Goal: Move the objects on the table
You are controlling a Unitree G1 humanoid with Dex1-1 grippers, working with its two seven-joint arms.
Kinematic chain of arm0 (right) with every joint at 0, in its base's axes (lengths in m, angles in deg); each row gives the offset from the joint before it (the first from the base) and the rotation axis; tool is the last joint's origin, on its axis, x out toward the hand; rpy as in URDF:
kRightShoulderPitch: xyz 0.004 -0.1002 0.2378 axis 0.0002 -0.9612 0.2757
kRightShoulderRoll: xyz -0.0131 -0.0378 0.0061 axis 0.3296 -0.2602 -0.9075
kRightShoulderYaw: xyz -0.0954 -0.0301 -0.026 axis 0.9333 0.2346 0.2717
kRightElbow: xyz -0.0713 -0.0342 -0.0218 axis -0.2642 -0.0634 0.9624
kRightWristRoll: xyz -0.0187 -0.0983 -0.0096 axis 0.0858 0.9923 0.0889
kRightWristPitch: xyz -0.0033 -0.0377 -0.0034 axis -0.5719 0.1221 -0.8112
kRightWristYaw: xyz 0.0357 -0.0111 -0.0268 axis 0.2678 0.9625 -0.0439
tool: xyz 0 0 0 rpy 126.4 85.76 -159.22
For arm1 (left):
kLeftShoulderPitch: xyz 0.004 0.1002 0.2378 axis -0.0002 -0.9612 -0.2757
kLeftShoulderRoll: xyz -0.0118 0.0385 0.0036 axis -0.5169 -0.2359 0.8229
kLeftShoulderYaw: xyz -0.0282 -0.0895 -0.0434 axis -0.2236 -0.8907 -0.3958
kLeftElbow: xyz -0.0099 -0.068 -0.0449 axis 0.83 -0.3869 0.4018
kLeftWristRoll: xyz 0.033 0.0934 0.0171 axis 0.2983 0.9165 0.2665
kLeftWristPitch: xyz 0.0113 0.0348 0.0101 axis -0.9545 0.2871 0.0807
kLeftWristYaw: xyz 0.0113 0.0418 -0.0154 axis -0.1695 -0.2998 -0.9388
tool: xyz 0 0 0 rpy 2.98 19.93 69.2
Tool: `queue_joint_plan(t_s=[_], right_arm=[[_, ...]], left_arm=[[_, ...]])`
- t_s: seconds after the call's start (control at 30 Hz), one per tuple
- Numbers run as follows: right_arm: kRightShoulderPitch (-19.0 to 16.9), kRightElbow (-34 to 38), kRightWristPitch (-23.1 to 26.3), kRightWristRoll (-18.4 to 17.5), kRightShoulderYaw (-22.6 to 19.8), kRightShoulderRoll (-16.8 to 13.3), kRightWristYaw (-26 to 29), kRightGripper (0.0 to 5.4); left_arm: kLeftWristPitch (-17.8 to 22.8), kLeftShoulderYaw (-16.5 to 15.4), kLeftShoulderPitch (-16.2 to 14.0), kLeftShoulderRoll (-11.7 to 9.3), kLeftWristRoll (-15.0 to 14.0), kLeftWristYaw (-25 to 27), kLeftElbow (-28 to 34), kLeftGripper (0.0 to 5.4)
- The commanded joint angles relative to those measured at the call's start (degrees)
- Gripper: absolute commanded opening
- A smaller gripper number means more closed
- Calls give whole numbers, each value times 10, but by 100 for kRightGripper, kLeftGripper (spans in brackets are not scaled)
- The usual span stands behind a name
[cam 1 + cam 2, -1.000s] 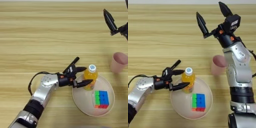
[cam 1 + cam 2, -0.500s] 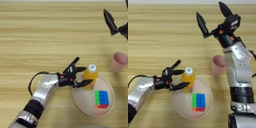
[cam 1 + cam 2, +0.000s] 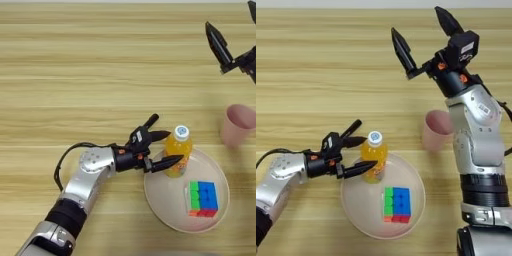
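Note:
A small orange-drink bottle (image 3: 177, 151) with a white cap stands upright at the left edge of a pale pink plate (image 3: 165, 202). My left gripper (image 3: 167, 147) holds the bottle, with one finger behind it and one finger (image 3: 362, 168) across its front. A colourful puzzle cube (image 3: 396, 204) lies on the plate to the right of the bottle. A pale pink cup (image 3: 436, 131) stands upright on the table (image 3: 75, 75), right of and behind the plate. My right gripper (image 3: 423, 35) hangs open, raised over the far right of the table, holding nothing.
A black cable (image 3: 65, 157) loops beside my left forearm. My right arm (image 3: 478, 150) rises along the right side, just right of the cup. Bare wooden table spreads across the far and left parts.

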Motion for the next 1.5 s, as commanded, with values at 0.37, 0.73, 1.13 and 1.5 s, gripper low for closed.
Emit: queue_joint_plan(t_s=[0.37, 0.73, 1.13, 1.5], right_arm=[[-100, -44, 76, -116, 40, -117, 350, 540], [-109, -155, 50, -41, 80, -126, 423, 540], [-113, -230, -8, 39, 127, -120, 439, 540], [-111, -229, -38, 65, 143, -102, 420, 540]], left_arm=[[-12, -11, 20, 8, 1, -1, 15, 331], [0, -17, 19, -1, -9, 7, 55, 331], [23, -21, 12, -16, -19, 10, 121, 331], [31, -22, 18, -23, -21, 12, 136, 331]])
